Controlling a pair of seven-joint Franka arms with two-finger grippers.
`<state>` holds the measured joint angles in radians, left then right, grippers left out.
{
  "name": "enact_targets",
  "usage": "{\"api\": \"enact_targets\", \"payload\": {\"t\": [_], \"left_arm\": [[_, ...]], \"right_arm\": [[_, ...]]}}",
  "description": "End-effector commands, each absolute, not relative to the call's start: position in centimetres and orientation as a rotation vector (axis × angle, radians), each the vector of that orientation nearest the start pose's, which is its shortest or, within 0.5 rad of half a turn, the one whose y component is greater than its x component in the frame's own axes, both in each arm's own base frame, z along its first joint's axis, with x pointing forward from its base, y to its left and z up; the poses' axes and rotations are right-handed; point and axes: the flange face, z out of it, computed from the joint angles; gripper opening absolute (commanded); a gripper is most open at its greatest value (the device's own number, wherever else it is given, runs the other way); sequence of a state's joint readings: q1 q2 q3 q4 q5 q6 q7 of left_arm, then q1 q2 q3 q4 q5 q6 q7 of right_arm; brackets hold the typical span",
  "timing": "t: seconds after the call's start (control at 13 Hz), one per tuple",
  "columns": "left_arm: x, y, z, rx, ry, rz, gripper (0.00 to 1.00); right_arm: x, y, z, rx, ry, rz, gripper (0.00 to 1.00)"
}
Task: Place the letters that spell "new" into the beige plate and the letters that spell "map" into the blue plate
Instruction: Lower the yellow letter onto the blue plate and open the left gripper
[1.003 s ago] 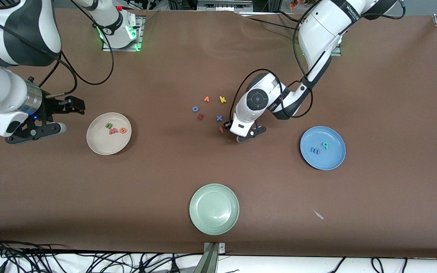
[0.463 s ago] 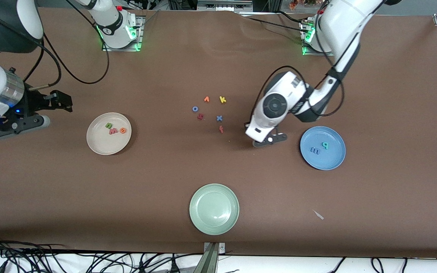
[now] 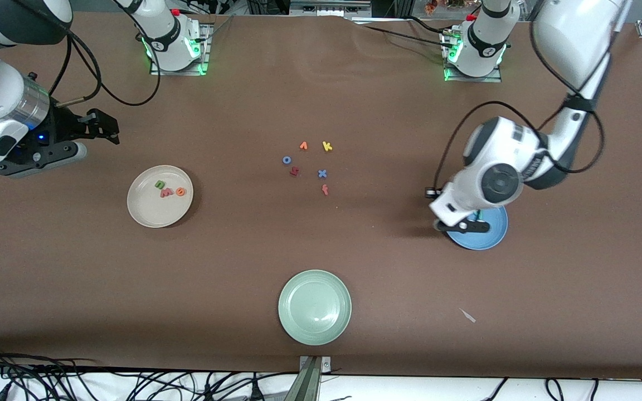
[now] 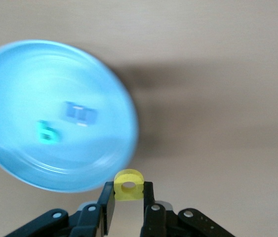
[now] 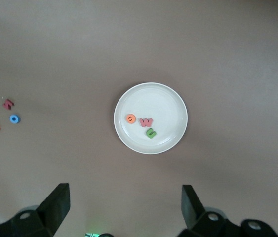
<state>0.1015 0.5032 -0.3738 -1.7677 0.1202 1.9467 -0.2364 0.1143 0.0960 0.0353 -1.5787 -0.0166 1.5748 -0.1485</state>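
Both Franka arms wear glossy white shells with dark grey-black bands at the joints, and thin black cables loop loosely alongside each forearm. The bases glow green at their rims (each also carries a small red button). The left gripper (image 4: 128, 217) and right gripper (image 5: 124, 210) have matte black fingers with silver screws near the knuckles.

You can read only the foam letters themselves. In the beige plate (image 3: 141, 214) lie a green n (image 3: 160, 184), a salmon-red w (image 3: 166, 192) and an orange e (image 3: 180, 192). In the blue plate (image 4: 10, 163) you see a blue m (image 4: 81, 113) and a teal p (image 4: 47, 133). The left gripper (image 4: 128, 197) holds a yellow a (image 4: 128, 185) between its jaws. On the counter (image 3: 321, 250) lie loose a yellow k (image 3: 327, 146), an orange v (image 3: 303, 146), a blue o (image 3: 286, 160), a blue x (image 3: 322, 174) and a dark red f (image 3: 325, 190). One more dark red piece (image 3: 295, 171) lies beside the o; you cannot read it.
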Motion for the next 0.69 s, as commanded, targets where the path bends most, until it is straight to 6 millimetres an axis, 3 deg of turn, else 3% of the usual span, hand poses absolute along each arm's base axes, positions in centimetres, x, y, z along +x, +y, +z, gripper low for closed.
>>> {"api": "enact_targets", "payload": {"t": [0.0,0.15,0.23,0.31,0.39,0.62], "left_arm": [[60.6,-8.7,23.4,-3.142,0.280,0.498,0.00],[58.7,-8.9,20.6,-3.165,0.285,0.444,0.00],[58.4,-8.9,20.4,-3.168,0.285,0.432,0.04],[58.4,-9.1,20.4,-3.167,0.290,0.432,0.34],[58.6,-9.5,20.8,-3.167,0.295,0.421,0.97],[60.6,-9.9,25.8,-3.157,0.318,0.358,1.00]], "right_arm": [[56.7,7.7,58.1,-3.156,-0.431,0.082,1.00],[56.4,7.7,58.9,-3.156,-0.422,0.079,1.00],[56.4,7.7,58.9,-3.155,-0.412,0.082,1.00],[56.4,7.6,59.2,-3.147,-0.412,0.072,1.00],[56.4,7.2,59.3,-3.148,-0.393,0.070,1.00],[56.1,6.3,59.0,-3.164,-0.254,0.134,1.00]]}}
